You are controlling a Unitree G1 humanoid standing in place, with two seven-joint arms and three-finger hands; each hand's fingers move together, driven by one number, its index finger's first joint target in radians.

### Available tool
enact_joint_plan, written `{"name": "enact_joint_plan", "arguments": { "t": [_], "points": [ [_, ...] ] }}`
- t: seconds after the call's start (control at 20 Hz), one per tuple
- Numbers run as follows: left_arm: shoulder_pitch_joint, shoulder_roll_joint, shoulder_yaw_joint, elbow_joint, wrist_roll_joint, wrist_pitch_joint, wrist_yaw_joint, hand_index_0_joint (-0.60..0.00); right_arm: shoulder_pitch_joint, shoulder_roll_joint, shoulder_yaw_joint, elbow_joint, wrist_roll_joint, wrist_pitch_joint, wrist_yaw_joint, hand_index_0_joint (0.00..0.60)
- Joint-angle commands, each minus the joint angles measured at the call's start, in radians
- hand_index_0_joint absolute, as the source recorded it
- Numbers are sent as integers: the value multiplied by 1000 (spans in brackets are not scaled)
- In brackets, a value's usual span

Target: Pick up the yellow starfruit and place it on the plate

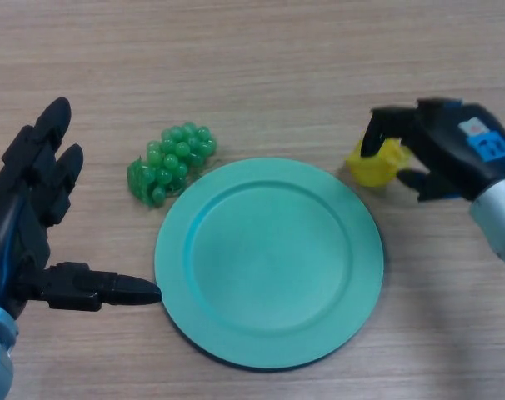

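- Right hand (440,150): fingers curled round the yellow starfruit (375,164), just beside the plate's right rim.
- Plate (269,260): green, bare; nothing placed on it yet.
- Left hand (36,225): fingers spread, holding nothing, thumb tip at the plate's left edge.
- Green grapes (171,162): on the tabletop (252,67), touching the plate's upper left rim.
- Judgement: grasp appears made; transfer and release remain.

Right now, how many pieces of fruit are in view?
2. A green grape bunch lies on the table at the plate's upper-left rim. The yellow starfruit is right of the plate, held in the right hand.
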Motion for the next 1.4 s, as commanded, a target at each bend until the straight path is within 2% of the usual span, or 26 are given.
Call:
{"name": "enact_joint_plan", "arguments": {
  "t": [0.05, 0.15, 0.25, 0.3, 0.35, 0.45, 0.55, 0.65, 0.7, 0.75, 0.8, 0.85, 0.9, 0.95, 1.0, 1.1, 1.4],
  "points": [
    [-27, 38, 53, -67, -13, -139, 9, 0, -51, -43, -90, -96, 76, -26, -117, 600],
    [-24, 33, 45, -71, -6, -135, 11, 0, -22, -41, -91, -154, 78, -17, -109, 600],
    [-26, 31, 38, -74, -4, -129, 10, 0, -10, -30, -92, -202, 125, -6, -69, 600],
    [-30, 31, 35, -73, -4, -127, 11, 0, 0, -40, -88, -226, 70, 2, -82, 600],
    [-33, 31, 32, -71, -3, -123, 12, 0, 7, -38, -89, -238, 68, 5, -75, 600],
    [-47, 36, 29, -78, -18, -86, 14, 0, 23, -22, -93, -281, 117, -4, -55, 600],
    [-57, 40, 19, -87, -19, -66, 15, 0, 46, -39, -99, -332, 47, 3, -63, 600],
    [-54, 37, 14, -91, -18, -77, 7, 0, 104, 8, -108, -426, 201, 46, 40, 600],
    [-60, 38, 15, -88, -23, -72, 9, 0, 146, 77, -111, -540, 458, 186, 110, 600],
    [-63, 39, 14, -87, -23, -71, 11, 0, 159, 87, -109, -586, 530, 244, 115, 600],
    [-67, 38, 8, -76, -18, -84, 16, 0, 178, 80, -100, -627, 580, 291, 110, 600],
    [-69, 37, 4, -72, -16, -89, 19, 0, 182, 73, -99, -638, 580, 302, 112, 600],
    [-71, 37, 3, -70, -17, -92, 19, 0, 186, 69, -97, -636, 570, 292, 118, 450],
    [-74, 37, 2, -67, -19, -95, 19, 0, 190, 67, -96, -633, 562, 282, 123, 350],
    [-81, 39, 1, -58, -29, -104, 22, 0, 195, 62, -95, -618, 541, 256, 138, 200],
    [-105, 48, -7, -57, -58, -91, 29, 0, 207, 55, -95, -586, 513, 226, 193, 0],
    [-106, 45, -19, -64, -57, -95, 23, 0, 138, 36, -85, -442, 416, 193, 198, 0]
  ]
}}
